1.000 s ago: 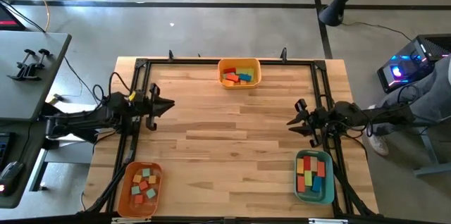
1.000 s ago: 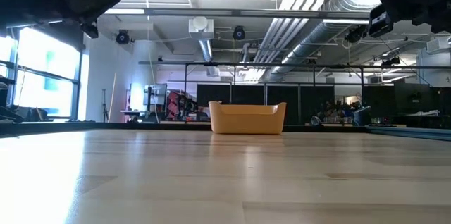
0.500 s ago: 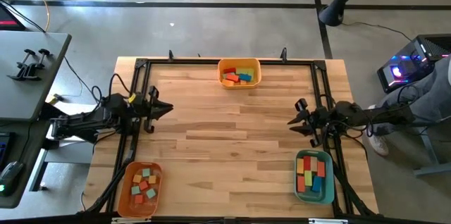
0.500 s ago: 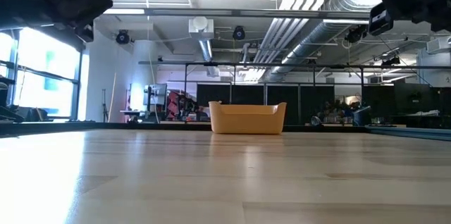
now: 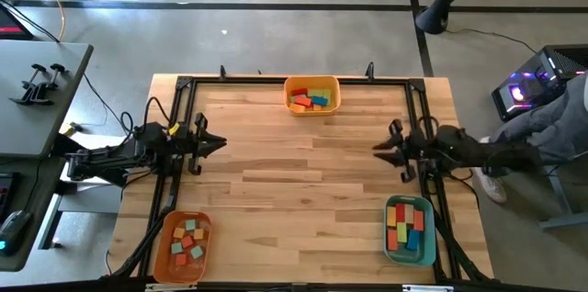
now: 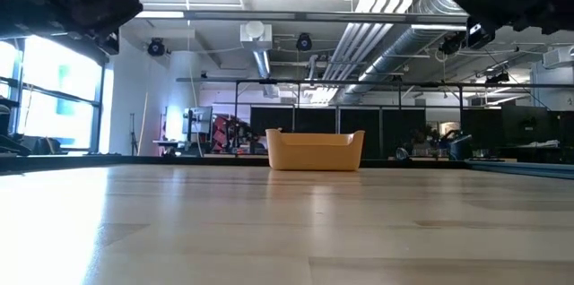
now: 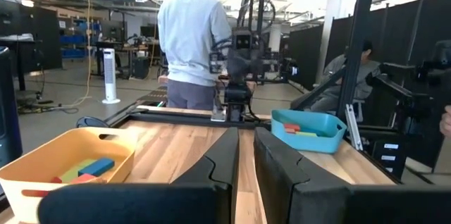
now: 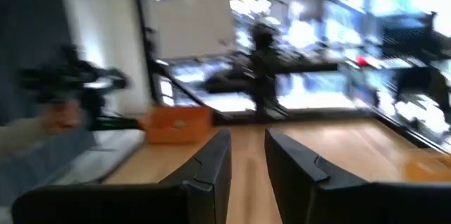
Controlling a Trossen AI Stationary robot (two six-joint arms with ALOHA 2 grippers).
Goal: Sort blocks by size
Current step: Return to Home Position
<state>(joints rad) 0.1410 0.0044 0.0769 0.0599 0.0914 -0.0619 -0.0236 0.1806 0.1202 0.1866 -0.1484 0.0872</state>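
Three bins stand on one table (image 5: 303, 191): a yellow bin (image 5: 336, 95) at top centre, an orange bin (image 5: 183, 215) at lower left, a teal bin (image 5: 431, 232) at lower right. Blocks (image 5: 310, 99) lie in each (overlaps make the counts rough): about five in yellow, seven in orange, seven in teal. Two grippers: the left gripper (image 5: 223, 142) at mid-left, the right gripper (image 5: 375, 151) at mid-right.
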